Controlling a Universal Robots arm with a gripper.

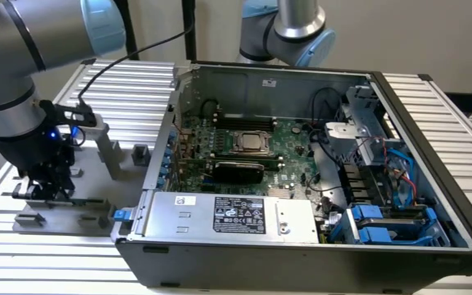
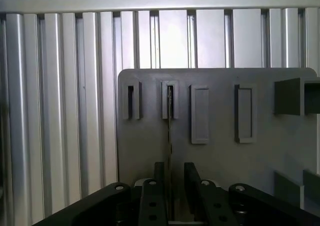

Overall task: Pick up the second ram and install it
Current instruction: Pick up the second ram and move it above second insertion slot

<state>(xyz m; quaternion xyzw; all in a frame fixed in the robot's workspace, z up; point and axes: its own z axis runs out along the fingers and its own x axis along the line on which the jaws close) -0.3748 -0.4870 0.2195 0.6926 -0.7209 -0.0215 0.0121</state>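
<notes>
Arm [image 1: 23, 55]: grey links, pale blue joint caps, bent downward at the exterior view's left.
Wrist [image 1: 7, 117]: upright, pointing down.
Gripper [image 1: 46, 184]: black, low, fingers [image 2: 159, 173] slightly apart with a narrow gap between them.

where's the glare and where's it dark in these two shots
Exterior view: even room light, pale sheen on the ribbed table, the computer case shaded inside, a blue light glowing above the gripper. Wrist view: dimmer, greyer, bright streaks along the table ribs; the ram, edge-on, is a thin dark line against the unevenly lit holder plate.
</notes>
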